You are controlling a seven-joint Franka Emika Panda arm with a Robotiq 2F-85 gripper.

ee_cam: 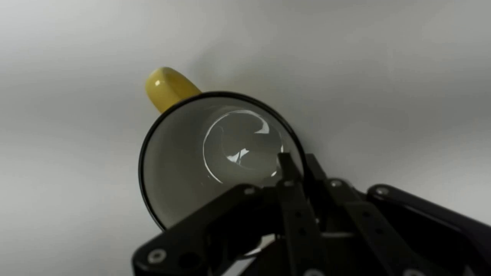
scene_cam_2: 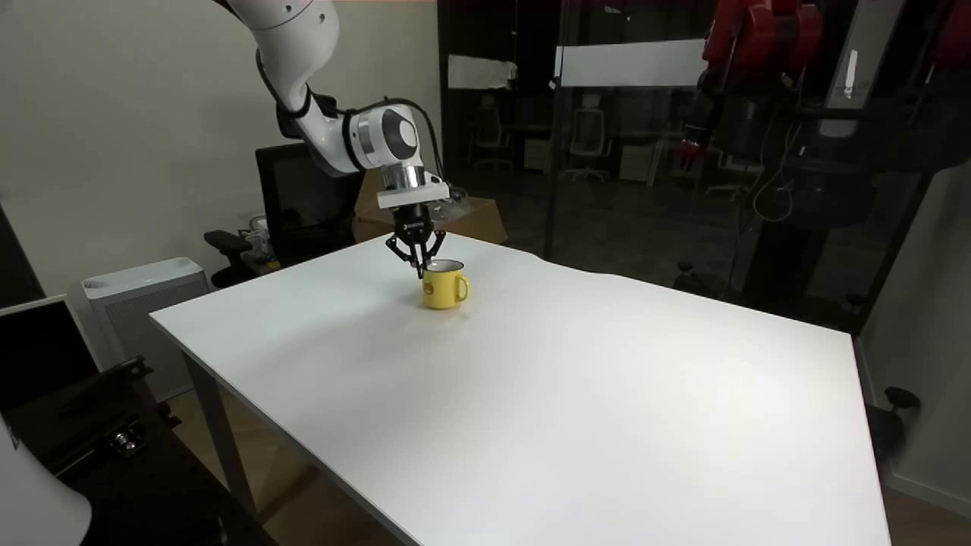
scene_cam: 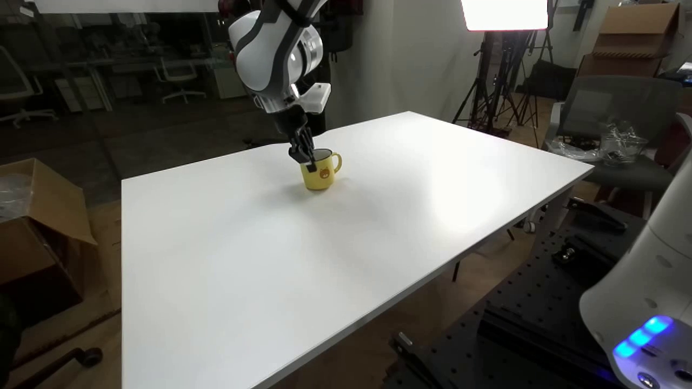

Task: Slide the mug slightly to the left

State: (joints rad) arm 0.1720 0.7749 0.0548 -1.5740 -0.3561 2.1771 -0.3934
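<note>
Gripper (ee_cam: 303, 163) pinches the mug (ee_cam: 215, 149) by its wall (one finger (ee_cam: 287, 165) inside)

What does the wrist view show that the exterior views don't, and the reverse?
Only the wrist view: the inside bottom of the mug.

Only the exterior views: the small picture on the mug's side, the arm and a cardboard box.

All share: the mug's handle, the white table and the gripper at the mug's rim.
</note>
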